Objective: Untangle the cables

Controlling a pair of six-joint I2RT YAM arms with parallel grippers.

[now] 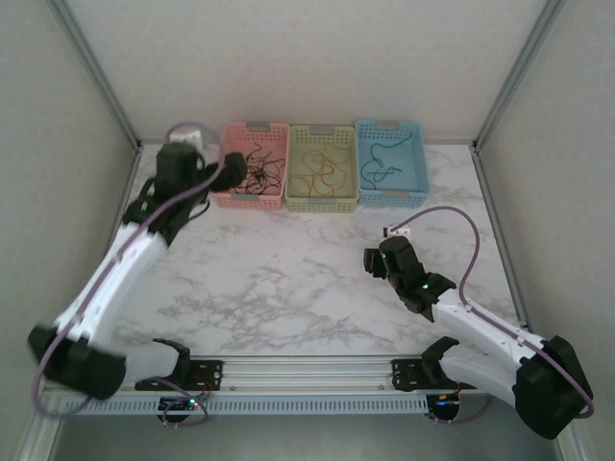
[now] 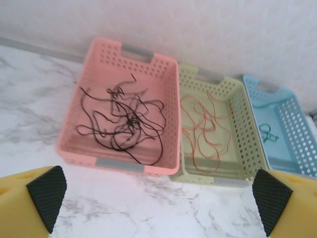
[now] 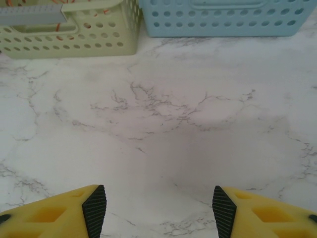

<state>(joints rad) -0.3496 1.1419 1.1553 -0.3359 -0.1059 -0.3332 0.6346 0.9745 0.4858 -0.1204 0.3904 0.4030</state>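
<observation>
Marble table (image 3: 163, 124) under my R gripper (image 3: 158, 210), spread, empty. L gripper (image 2: 158, 198) also released; black cables (image 2: 130, 121) ahead in pink basket (image 2: 69, 148). I risk hauling whole clump, snagging rim.

Open marble worktop (image 1: 288, 279) stretches from the arm bases to the baskets, giving the right end effector (image 3: 159, 208) free passage ahead and to both sides. At the back wall, the pink basket (image 1: 233, 200), green basket (image 1: 322, 204) and blue basket (image 1: 392, 200) stand packed side by side, reachable through their open tops. The left end effector (image 2: 158, 196) hangs near the pink basket, close to the left side wall (image 1: 58, 144).
</observation>
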